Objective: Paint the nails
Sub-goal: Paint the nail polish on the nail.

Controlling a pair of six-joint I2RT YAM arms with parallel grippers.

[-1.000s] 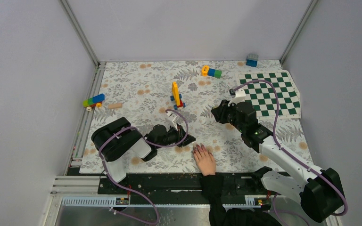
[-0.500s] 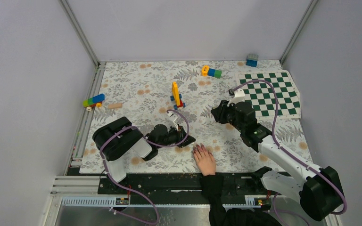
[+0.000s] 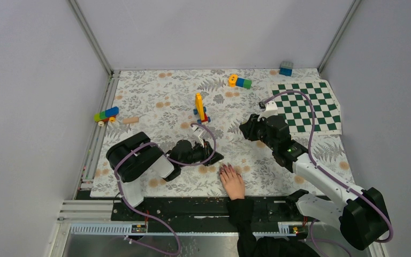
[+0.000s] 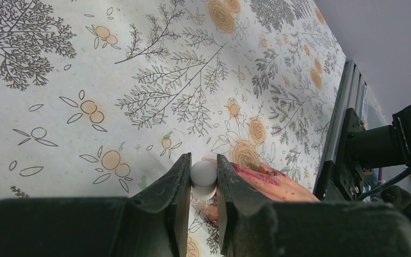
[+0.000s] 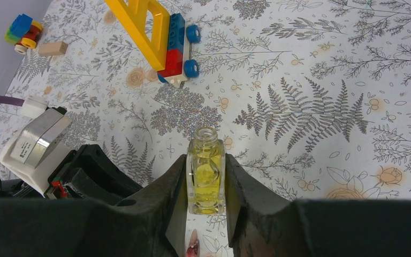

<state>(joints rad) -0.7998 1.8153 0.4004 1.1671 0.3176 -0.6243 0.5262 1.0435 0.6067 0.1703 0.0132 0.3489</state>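
Your floral cloth [image 3: 155, 91] runs from the left rail to the right wall, with the checkered mat [image 3: 321, 107] laid over its far right corner and open pattern showing along the left half and the near right. Your right arm reaches from the near right corner diagonally toward the middle, and the right gripper [image 5: 206, 160] is clamped on an uncapped glass bottle [image 5: 206, 179] of yellowish liquid, held upright. Your left arm lies folded low by the near edge, its wrist pointing right. The left gripper [image 4: 203, 187] pinches a small white round cap [image 4: 203, 174] just above the fingers of the pale hand [image 3: 233, 183], which rests flat at the middle of the near edge. Its nails [image 3: 225, 169] point toward the far edge, close under that gripper. A yellow toy [image 3: 199, 108] stands mid-cloth, a brick stack [image 3: 106, 114] sits by the left edge, and two smaller brick pieces [image 3: 240, 81] lie along the far edge.
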